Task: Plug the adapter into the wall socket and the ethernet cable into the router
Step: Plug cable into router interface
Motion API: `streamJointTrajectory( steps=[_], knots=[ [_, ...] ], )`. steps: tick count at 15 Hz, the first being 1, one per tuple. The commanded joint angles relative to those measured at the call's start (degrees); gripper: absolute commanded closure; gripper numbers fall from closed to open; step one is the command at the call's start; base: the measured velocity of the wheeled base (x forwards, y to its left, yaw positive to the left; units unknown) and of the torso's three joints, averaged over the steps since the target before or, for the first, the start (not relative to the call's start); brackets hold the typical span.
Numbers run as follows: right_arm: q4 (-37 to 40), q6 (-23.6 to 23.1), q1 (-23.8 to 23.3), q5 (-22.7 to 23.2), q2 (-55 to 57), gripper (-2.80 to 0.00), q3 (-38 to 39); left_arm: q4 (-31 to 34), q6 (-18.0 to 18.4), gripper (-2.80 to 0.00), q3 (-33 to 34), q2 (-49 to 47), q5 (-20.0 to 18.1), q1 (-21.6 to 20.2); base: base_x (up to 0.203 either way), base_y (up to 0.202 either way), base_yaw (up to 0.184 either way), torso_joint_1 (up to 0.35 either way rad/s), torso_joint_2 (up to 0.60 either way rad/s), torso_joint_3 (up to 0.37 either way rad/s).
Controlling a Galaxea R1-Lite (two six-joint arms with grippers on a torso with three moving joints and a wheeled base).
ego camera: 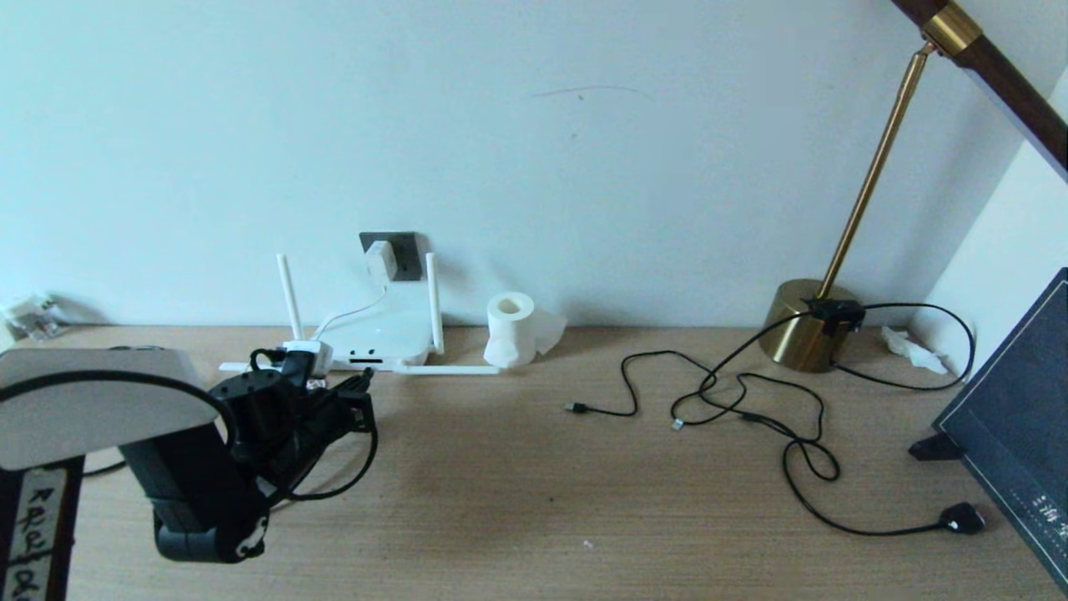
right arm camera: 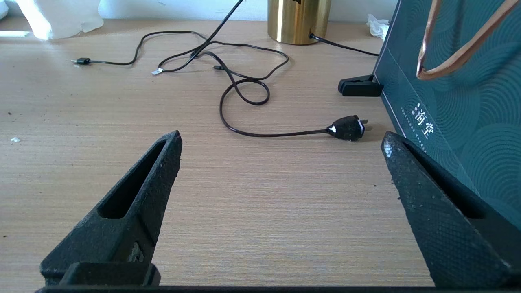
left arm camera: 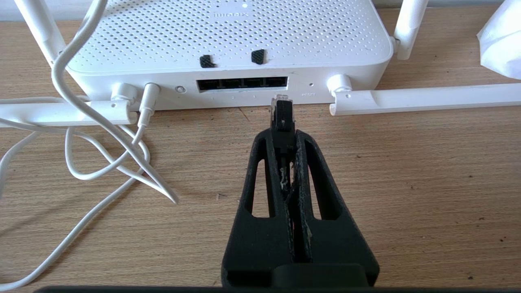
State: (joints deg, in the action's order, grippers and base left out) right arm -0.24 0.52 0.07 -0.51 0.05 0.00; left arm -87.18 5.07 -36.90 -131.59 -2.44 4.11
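Observation:
The white adapter [ego camera: 380, 260] sits on the dark grey wall socket [ego camera: 406, 255], and its thin white cord [left arm camera: 101, 134] runs down to the router [ego camera: 392, 334]. My left gripper [left arm camera: 282, 136] is shut on the black plug of the ethernet cable [left arm camera: 282, 116], just above the table. The plug's clear tip stands just short of the router's [left arm camera: 228, 36] front, below the right end of its row of dark ports [left arm camera: 242, 83]. The cable [ego camera: 359, 467] loops back under the left arm. My right gripper [right arm camera: 281, 136] hangs open over bare table, off to the right.
A toilet-paper roll [ego camera: 511, 328] stands right of the router. Thin black cords [ego camera: 634, 392] and a lamp cord with a bulky plug [ego camera: 959, 519] sprawl at mid right. A brass lamp base [ego camera: 809, 325] and a dark teal bag [ego camera: 1018, 434] stand at the right.

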Motion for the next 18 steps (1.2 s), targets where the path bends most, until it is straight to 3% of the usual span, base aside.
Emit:
streamJointTrajectory(
  steps=[1,18],
  knots=[
    [-0.05,0.01,0.01,-0.02,0.04,-2.80,0.07,-0.48,-0.06,0.00,-0.01,-0.07,-0.02,0.02,0.000,0.000,0.000,0.000,0.00,0.000],
    [-0.02,0.01,0.01,-0.02,0.04,-2.80,0.09,-0.48,-0.34,0.00,-4.16,-1.04,0.24,-0.15,0.000,0.000,0.000,0.000,0.00,0.000]
  ],
)
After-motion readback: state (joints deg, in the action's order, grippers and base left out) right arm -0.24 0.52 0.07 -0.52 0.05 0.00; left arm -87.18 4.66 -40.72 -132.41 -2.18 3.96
